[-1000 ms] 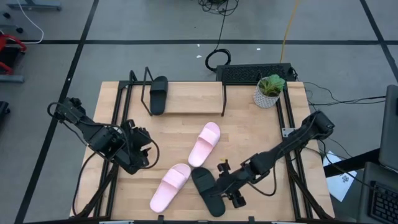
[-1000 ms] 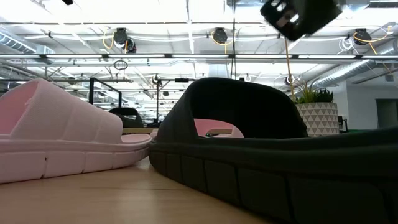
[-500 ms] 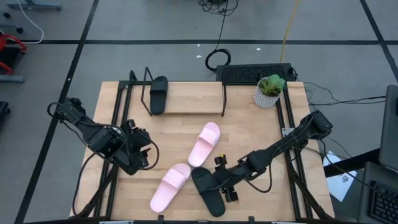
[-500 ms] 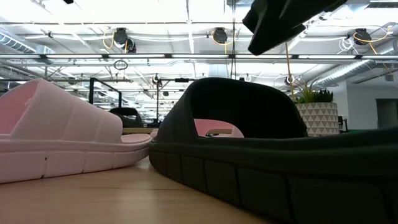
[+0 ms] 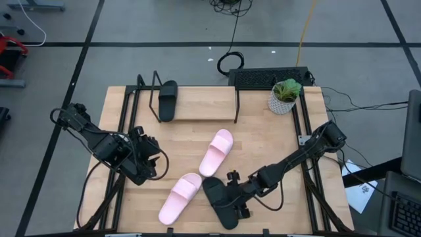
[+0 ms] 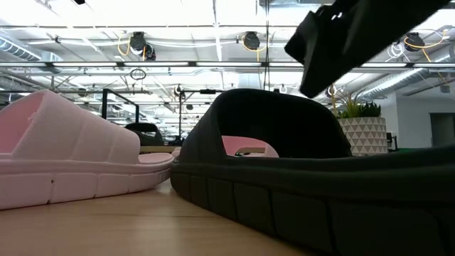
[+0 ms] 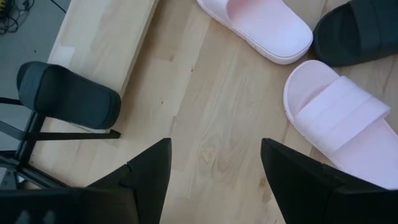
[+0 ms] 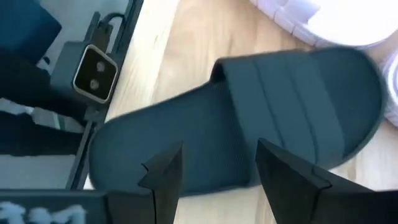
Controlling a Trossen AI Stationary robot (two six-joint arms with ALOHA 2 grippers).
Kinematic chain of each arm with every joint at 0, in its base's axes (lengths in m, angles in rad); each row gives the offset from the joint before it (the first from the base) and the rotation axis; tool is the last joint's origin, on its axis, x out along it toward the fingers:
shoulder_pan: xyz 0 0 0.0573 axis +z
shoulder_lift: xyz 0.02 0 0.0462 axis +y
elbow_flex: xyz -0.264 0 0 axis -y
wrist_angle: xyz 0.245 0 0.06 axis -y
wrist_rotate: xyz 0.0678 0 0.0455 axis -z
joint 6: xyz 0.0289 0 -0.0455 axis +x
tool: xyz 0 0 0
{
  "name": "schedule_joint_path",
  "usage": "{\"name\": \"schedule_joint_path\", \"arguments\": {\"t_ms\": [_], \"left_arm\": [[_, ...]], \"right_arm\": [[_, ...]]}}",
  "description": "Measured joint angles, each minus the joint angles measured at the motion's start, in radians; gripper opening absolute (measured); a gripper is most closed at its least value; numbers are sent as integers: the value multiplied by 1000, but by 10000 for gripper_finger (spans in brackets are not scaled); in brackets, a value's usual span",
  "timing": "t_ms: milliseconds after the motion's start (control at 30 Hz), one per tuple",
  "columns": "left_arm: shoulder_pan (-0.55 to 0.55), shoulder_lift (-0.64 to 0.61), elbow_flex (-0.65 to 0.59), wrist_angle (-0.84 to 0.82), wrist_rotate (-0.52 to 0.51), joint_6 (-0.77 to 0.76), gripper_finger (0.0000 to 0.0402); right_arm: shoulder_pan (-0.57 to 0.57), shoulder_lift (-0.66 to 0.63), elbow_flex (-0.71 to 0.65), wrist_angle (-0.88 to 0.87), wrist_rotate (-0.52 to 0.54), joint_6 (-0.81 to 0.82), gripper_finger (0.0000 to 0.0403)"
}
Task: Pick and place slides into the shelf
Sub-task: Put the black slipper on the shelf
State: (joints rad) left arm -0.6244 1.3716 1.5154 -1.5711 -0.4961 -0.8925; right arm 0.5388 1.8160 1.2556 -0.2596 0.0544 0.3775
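One black slide (image 5: 220, 201) under open right gripper (image 5: 233, 195), seemingly untouched.

Even, bright overhead light falls on the tabletop (image 5: 263, 141), leaving only soft, short shadows beside the slides. In the low view, ceiling lamps (image 6: 249, 39) glare white and wash out the ceiling, and the near black slide (image 6: 313, 185) looms large and dim. The right wrist view is smeared with blur; the left wrist view is sharp.

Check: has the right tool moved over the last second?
Yes. In the low view the right tool has come lower over the black slide on the table; that slide has not moved. The tool is open.
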Motion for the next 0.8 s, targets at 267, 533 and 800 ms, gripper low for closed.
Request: {"name": "schedule_joint_path", "arguments": {"t_ms": [267, 533, 800], "left_arm": [[0, 0, 0, 0, -1, 27, 246], [0, 0, 0, 0, -1, 30, 246], [0, 0, 0, 0, -2, 34, 246]], "right_arm": [[-9, 1, 0, 0, 76, -2, 189], [-1, 16, 0, -10, 76, 2, 189], [-2, 16, -12, -20, 114, 3, 189]]}}
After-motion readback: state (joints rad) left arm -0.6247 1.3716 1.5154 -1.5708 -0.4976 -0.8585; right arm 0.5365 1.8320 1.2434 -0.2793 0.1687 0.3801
